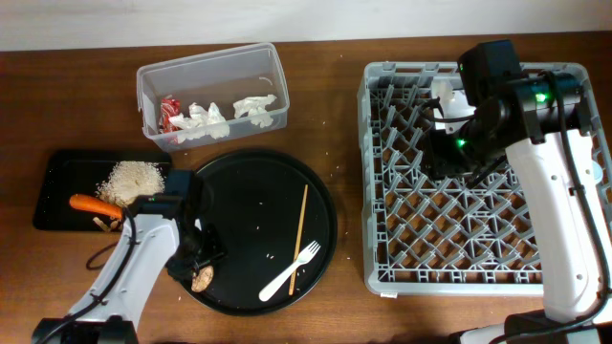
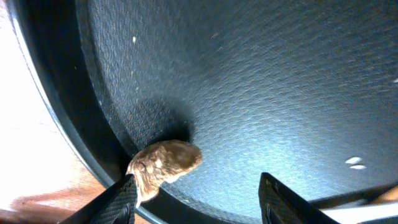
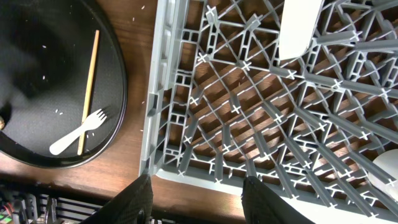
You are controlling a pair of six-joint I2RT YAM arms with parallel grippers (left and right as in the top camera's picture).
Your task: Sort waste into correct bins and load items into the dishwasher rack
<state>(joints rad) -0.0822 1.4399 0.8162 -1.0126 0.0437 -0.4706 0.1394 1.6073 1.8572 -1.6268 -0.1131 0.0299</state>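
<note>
A round black plate holds a brown food scrap at its front left rim, a white plastic fork and a wooden chopstick. My left gripper is open right at the scrap, whose left end touches the left finger. My right gripper is open and empty above the grey dishwasher rack, over its back part. A white item lies in the rack's back row. The fork and chopstick also show in the right wrist view.
A clear bin at the back holds crumpled white paper and a red wrapper. A black tray at the left holds rice, a carrot and small scraps. Crumbs lie on the wooden table.
</note>
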